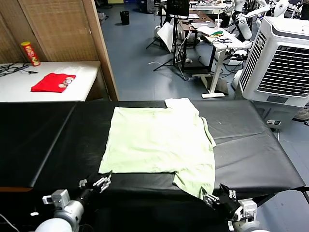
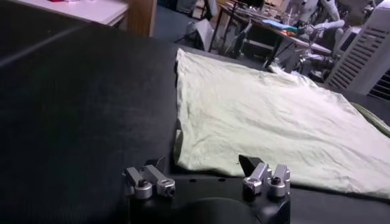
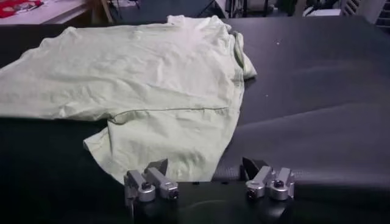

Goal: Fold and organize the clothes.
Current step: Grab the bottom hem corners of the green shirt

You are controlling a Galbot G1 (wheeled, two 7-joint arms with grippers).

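Pale-green thin cotton T-shirt (image 1: 157,142) lies spread flat on the black counter (image 1: 251,154); both tools, left tool (image 1: 95,184) and right tool (image 1: 218,195), gape empty: pinch the near hem corner and near sleeve end together.

Head camera looks down on the T-shirt (image 1: 159,140); both wrist cameras face it low, close.

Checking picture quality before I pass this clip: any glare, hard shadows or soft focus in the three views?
Head view: even light, T-shirt sharp, faint sheen on the black table, background clear. Left wrist view: left gripper crisp, shirt edge casts a thin shadow, far room soft. Right wrist view: right gripper crisp, shirt folds evenly lit, no glare.
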